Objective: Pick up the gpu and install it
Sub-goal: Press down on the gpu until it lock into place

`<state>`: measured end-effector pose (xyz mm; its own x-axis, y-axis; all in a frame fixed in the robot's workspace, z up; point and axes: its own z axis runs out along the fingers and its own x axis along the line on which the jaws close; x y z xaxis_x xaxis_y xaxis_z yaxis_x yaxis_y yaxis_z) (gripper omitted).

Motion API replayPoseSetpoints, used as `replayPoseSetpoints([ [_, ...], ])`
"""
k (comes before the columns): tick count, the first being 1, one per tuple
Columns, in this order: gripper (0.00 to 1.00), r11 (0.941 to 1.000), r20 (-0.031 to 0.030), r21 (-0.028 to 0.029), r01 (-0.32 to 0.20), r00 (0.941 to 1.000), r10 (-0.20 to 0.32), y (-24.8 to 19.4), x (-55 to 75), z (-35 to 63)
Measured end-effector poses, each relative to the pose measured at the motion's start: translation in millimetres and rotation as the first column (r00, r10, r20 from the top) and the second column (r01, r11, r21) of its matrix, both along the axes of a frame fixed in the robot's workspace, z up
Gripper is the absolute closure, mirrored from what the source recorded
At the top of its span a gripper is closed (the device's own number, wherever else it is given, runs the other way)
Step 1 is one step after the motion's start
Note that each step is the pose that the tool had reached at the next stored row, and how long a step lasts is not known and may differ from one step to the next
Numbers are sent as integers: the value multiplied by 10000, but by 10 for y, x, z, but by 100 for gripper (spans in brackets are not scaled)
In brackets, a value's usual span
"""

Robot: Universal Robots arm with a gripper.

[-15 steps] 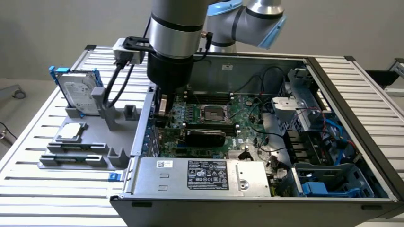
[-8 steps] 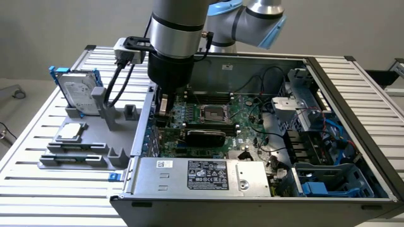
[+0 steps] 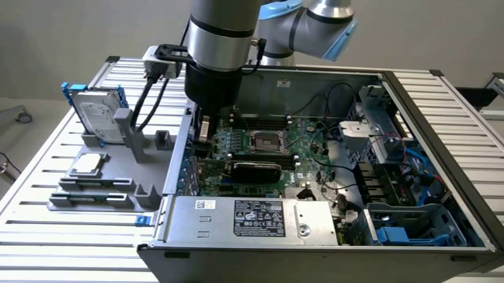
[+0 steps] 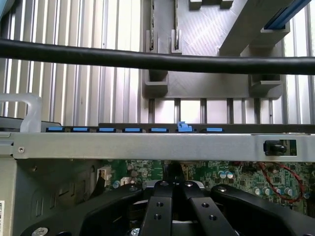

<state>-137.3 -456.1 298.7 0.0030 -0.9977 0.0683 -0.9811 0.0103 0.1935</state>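
From the exterior view I saw my arm reaching down into the open computer case (image 3: 441, 177), over the motherboard (image 3: 268, 147) beside the wall on that view's left, where a thin card, apparently the gpu (image 3: 205, 131), stood upright under the wrist. On the wrist view the gripper (image 4: 172, 194) was clenched (fingers pressed together), just above the green board.

Exterior view: looked down from above and in front of the open computer case (image 3: 315, 171), at middling range, taking in the slatted table (image 3: 47, 194) and grey fixture tray (image 3: 102, 194). Wrist view: sat close above the motherboard (image 4: 236, 177), faced across the case wall (image 4: 147, 146) toward the tray (image 4: 197, 49). Shared: motherboard, case wall, tray, table.
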Motion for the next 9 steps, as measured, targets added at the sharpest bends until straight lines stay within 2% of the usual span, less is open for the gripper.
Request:
replayPoseSetpoints([
  [9,89,10000,0,0,60,10000,-60,60,0,0],
])
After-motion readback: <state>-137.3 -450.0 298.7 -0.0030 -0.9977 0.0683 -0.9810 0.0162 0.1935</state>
